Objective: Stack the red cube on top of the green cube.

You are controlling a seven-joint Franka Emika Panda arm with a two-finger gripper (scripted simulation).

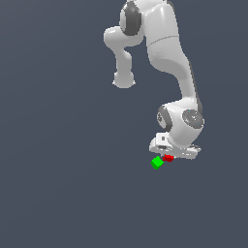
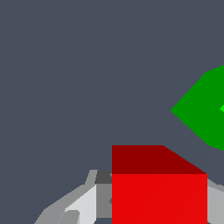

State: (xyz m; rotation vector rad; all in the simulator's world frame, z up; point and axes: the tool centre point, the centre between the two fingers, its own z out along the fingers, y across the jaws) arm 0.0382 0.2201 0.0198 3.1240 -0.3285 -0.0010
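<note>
Right up against the wrist lens sits the red cube (image 2: 159, 192), filling the near part of that view, its bright face toward the camera and a darker face above it, with pale grey fingers (image 2: 81, 205) showing on either side of it. So the gripper (image 1: 170, 156) looks closed on the red cube, one finger pressed at each flank, though the contact itself is partly cut off at the frame edge. Widening out to the biggest thing in the room: the white Panda arm (image 1: 164, 43) reaches down from the top of the exterior view, elbow bent, wrist low over the dark grey floor (image 1: 58, 184). Under the hand, only a sliver of red cube (image 1: 168, 158) peeks out. Just beside it, toward the exterior view's left and a touch lower, sits the green cube (image 1: 157, 162), resting on the floor, turned corner-on. From the wrist view the green cube (image 2: 205, 109) lies beyond the red one, off to one side and cut by the frame edge, with floor visible between them. Red is not on green yet.
</note>
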